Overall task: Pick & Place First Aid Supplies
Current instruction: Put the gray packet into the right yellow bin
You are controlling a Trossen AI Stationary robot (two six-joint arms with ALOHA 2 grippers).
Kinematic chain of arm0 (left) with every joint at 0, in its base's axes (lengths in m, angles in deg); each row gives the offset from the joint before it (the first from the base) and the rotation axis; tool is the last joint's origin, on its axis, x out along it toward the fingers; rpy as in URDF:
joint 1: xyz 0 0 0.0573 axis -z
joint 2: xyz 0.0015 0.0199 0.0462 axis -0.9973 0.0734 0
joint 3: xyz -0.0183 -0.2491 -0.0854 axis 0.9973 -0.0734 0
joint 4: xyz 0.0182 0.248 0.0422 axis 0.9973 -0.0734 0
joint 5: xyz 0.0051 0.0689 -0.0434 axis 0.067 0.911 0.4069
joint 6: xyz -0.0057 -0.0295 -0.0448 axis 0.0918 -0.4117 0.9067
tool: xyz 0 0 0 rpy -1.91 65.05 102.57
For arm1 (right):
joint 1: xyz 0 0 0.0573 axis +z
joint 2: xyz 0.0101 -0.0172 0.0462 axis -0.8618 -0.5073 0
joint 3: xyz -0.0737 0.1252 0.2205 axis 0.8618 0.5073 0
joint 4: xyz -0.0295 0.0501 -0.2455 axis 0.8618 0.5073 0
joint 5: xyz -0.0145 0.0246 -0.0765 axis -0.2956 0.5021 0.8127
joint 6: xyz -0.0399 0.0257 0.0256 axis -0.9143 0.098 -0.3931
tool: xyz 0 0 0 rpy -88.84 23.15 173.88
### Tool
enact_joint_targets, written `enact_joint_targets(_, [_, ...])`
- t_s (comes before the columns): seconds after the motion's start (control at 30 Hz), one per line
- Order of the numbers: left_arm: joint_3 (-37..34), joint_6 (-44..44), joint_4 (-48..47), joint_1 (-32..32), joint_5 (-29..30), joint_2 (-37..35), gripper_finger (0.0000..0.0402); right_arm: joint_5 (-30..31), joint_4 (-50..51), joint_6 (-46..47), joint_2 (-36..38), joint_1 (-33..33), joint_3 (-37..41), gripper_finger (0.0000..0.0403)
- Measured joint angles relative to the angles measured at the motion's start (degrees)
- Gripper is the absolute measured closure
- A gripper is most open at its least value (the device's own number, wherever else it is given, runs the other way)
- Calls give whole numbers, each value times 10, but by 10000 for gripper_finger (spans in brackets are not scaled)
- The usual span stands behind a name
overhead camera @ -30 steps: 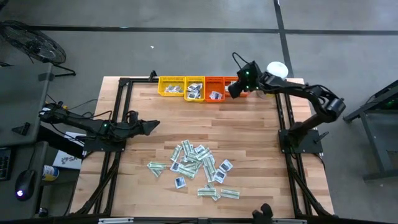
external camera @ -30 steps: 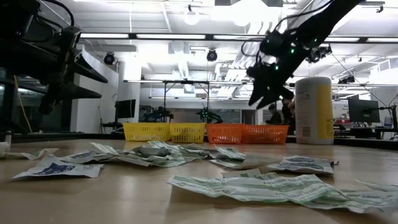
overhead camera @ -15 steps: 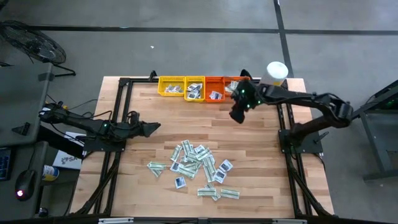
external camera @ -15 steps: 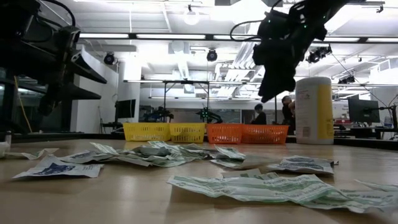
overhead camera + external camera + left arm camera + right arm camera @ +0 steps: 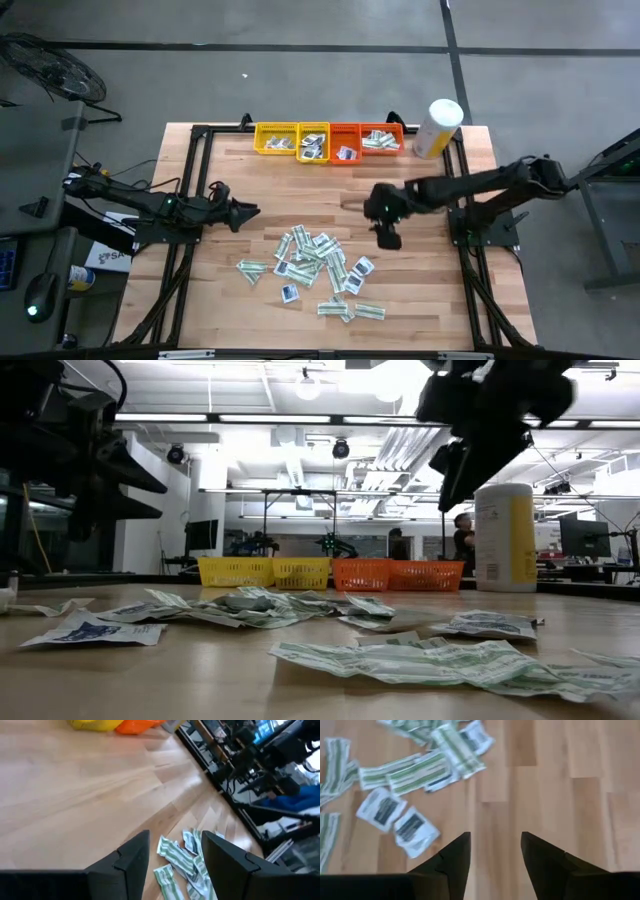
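Right hand [image 5: 387, 238] spread and empty above bare table, just beside the packet pile.

We judge our step to be the reach for another packet: the first aid supplies [image 5: 315, 268] lie scattered over the middle of the table [image 5: 250, 180], and the right wrist view shows two small white squares with dark centres [image 5: 397, 820] lying apart from the heap, the easiest pick. We should come down squarely over one of those, straddle it edge to edge and pinch low, since flat paper slips and overlapping strips may lift together. Our left hand [image 5: 247, 211] waits spread and empty at the pile's other side, clear of the path. Yellow trays [image 5: 295, 140] and red trays [image 5: 365, 140] line the far edge, some packets already inside; the tall canister [image 5: 437, 128] stands just beside the red ones and could be knocked on the carry.
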Motion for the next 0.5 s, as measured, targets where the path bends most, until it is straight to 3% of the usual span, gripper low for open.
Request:
enact_joint_targets(0.13, [0, -52, 7, 0, 1, -2, 223, 30, -9, 30, -5, 62, 0, 250])
enact_joint_targets(0.33, [0, -116, 64, 9, -15, -5, 223, 17, -34, 110, -50, 131, 0, 260])
enact_joint_targets(0.5, [0, -150, 85, 42, -10, -5, 223, 3, -70, 119, -109, 173, 0, 251])
